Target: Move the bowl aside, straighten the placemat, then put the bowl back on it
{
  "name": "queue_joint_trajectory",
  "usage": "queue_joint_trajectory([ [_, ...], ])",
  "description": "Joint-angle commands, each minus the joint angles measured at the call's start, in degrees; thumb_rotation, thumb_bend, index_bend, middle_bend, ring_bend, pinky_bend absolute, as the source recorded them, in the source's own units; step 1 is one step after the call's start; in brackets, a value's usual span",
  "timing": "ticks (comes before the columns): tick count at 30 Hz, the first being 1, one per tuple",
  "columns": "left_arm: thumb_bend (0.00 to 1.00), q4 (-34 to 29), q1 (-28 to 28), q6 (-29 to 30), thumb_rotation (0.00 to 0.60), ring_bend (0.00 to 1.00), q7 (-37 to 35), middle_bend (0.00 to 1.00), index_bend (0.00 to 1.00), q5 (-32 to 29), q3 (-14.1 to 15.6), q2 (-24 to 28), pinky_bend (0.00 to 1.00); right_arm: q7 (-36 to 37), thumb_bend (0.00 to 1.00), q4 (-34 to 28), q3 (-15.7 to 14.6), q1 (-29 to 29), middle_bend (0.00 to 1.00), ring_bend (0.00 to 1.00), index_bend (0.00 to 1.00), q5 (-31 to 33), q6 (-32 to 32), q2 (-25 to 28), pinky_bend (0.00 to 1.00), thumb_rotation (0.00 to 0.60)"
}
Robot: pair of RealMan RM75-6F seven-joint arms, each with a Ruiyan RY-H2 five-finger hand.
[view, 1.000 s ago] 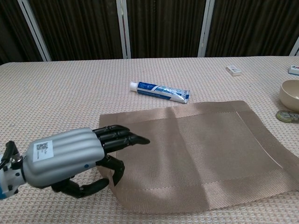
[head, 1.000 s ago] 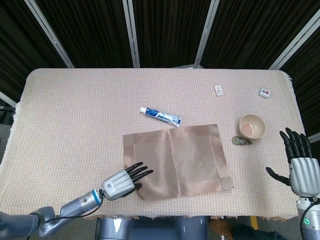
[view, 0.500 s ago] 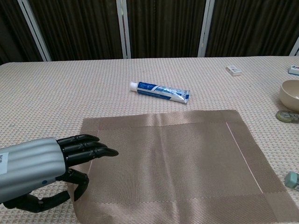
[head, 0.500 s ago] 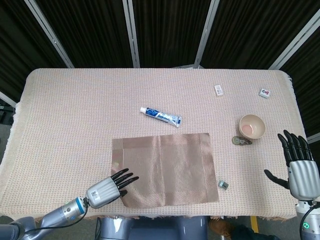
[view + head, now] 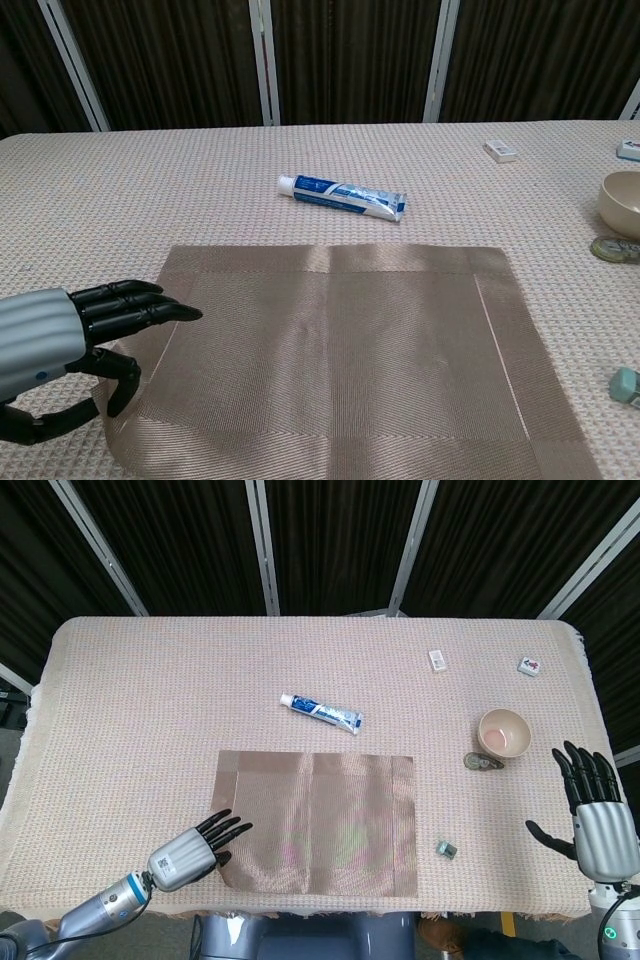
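Note:
The brown woven placemat [image 5: 315, 823] [image 5: 330, 350] lies flat near the table's front edge, its sides square with the table. My left hand [image 5: 195, 848] [image 5: 70, 345] is at its near-left corner, fingers over the mat's left edge and thumb beneath, pinching it. The corner curls up slightly there. The beige bowl [image 5: 504, 732] [image 5: 622, 203] stands upright on the tablecloth, off the mat to the right. Near the table's right edge, in front of the bowl, my right hand [image 5: 590, 805] hovers with fingers spread and nothing in it.
A blue-and-white toothpaste tube [image 5: 322, 711] [image 5: 342, 196] lies just behind the mat. A round metal piece [image 5: 482, 763] sits beside the bowl. A small green block [image 5: 446, 849] [image 5: 627, 385] rests right of the mat. A white box [image 5: 437, 660] and a tile [image 5: 529, 665] lie far right.
My left hand drew back to the left and front, dragging the mat with it and turning it from skewed to square. The small green block came into view. The right hand barely moved.

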Motion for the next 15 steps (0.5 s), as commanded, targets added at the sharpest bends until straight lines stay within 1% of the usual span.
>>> queue_joint_trajectory([
  [1, 0.55, 0.3, 0.4, 0.2, 0.600, 0.00, -0.3, 0.00, 0.72, 0.4, 0.2, 0.0, 0.00, 0.1, 0.00, -0.1, 0.1, -0.1, 0.00, 0.00, 0.00, -0.1, 0.1, 0.1, 0.00, 0.600],
  [8, 0.55, 1.1, 1.6, 0.2, 0.600, 0.00, -1.3, 0.00, 0.72, 0.7, 1.1, 0.1, 0.00, 0.5, 0.00, -0.3, 0.1, -0.3, 0.00, 0.00, 0.00, -0.3, 0.4, 0.4, 0.00, 0.600],
  [9, 0.55, 1.2, 1.8, 0.3, 0.600, 0.00, -1.4, 0.00, 0.70, 0.8, 1.2, 0.2, 0.00, 0.4, 0.00, -0.3, 0.1, -0.4, 0.00, 0.00, 0.00, -0.4, 0.4, 0.4, 0.00, 0.600],
  [10, 0.53, 1.2, 1.9, 0.4, 0.600, 0.00, -1.4, 0.00, 0.66, 1.0, 1.4, 0.2, 0.00, 0.4, 0.00, -0.3, 0.1, -0.4, 0.00, 0.00, 0.00, -0.4, 0.4, 0.4, 0.00, 0.600],
  [11, 0.49, 1.4, 2.1, 0.6, 0.600, 0.00, -1.3, 0.00, 0.61, 1.2, 1.4, 0.3, 0.00, 0.4, 0.00, -0.4, 0.1, -0.4, 0.00, 0.00, 0.00, -0.5, 0.4, 0.5, 0.00, 0.600],
  [12, 0.40, 1.4, 2.2, 0.6, 0.600, 0.00, -1.2, 0.00, 0.47, 1.2, 1.4, 0.3, 0.00, 0.4, 0.00, -0.4, 0.1, -0.4, 0.00, 0.00, 0.00, -0.5, 0.4, 0.5, 0.00, 0.600],
  [13, 0.27, 1.6, 2.3, 0.5, 0.600, 0.00, -0.9, 0.00, 0.30, 1.1, 1.4, 0.5, 0.00, 0.3, 0.00, -0.4, 0.0, -0.4, 0.00, 0.00, 0.00, -0.6, 0.3, 0.5, 0.00, 0.600],
  [15, 0.07, 1.4, 2.4, 0.1, 0.600, 0.00, -0.4, 0.00, 0.06, 0.9, 1.5, 0.8, 0.00, 0.1, 0.00, -0.5, 0.0, -0.4, 0.00, 0.00, 0.00, -0.7, 0.3, 0.4, 0.00, 0.600],
])
